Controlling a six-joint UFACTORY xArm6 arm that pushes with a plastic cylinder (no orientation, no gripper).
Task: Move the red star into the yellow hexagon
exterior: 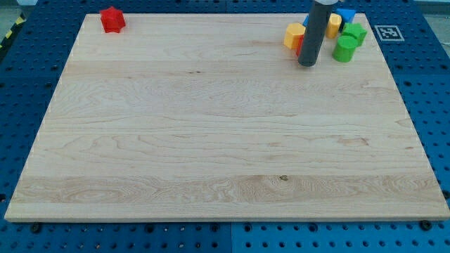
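Note:
The red star (pixel 112 19) sits at the view's top left corner of the wooden board (pixel 211 140). The yellow hexagon (pixel 294 35) lies at the view's top right, in a cluster of blocks. My tip (pixel 307 65) is at the end of the dark rod, just below and to the right of the yellow hexagon, far to the right of the red star. A small red block behind the rod is mostly hidden.
Right of the rod lie a second yellow block (pixel 332 26), a blue block (pixel 345 15), a green star-like block (pixel 354 33) and a green cylinder (pixel 344 49). A blue pegboard (pixel 28 63) surrounds the board. A marker tag (pixel 387 32) lies at the top right.

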